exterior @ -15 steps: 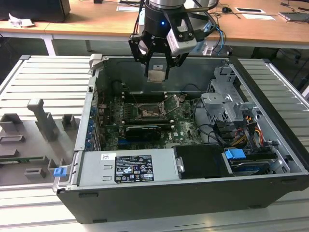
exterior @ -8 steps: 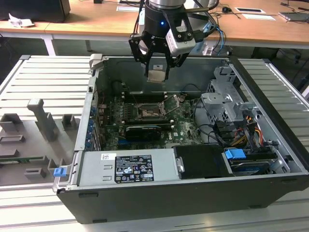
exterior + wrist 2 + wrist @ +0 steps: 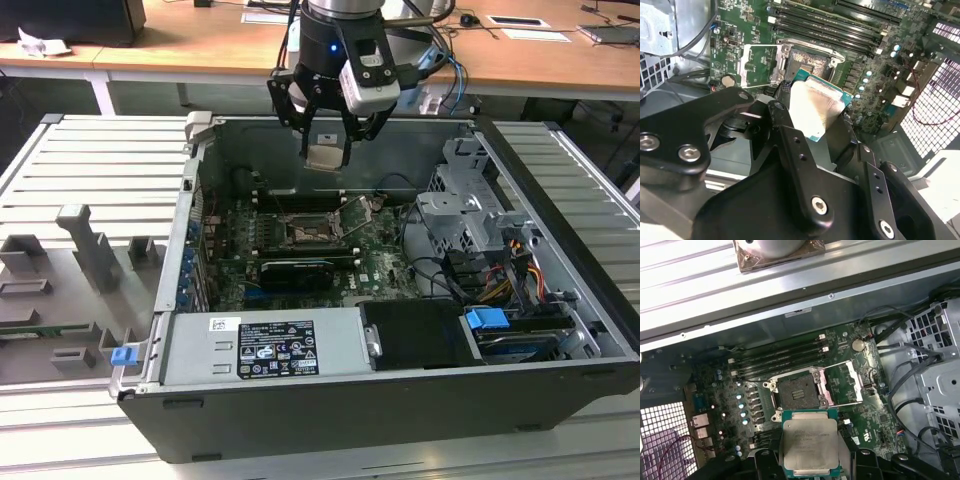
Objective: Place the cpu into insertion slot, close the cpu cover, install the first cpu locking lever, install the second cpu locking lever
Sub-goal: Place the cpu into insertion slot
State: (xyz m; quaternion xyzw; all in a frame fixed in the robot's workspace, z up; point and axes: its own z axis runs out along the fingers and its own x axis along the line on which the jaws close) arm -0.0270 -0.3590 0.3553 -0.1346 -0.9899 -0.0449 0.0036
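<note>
Gripper [image 3: 326, 150] hangs over the open computer case [image 3: 420, 150], jaws pinching the cpu [image 3: 324, 158] by two opposite edges. The cpu is held in the air above the insertion slot [image 3: 305, 232], apart from it.

In the first wrist view the cpu [image 3: 810, 442] shows a pale metal top with a green border, near level, just short of the insertion slot [image 3: 799, 391]. The slot's dark recessed middle lies exposed.

The cpu cover [image 3: 856, 380] is swung open and lies back to one side of the slot, above the green motherboard [image 3: 870, 425].

Long black memory slots [image 3: 780, 360] run along the slot's far side from the cpu. In the exterior view a black graphics card [image 3: 297, 270] lies on the slot's near side.
</note>
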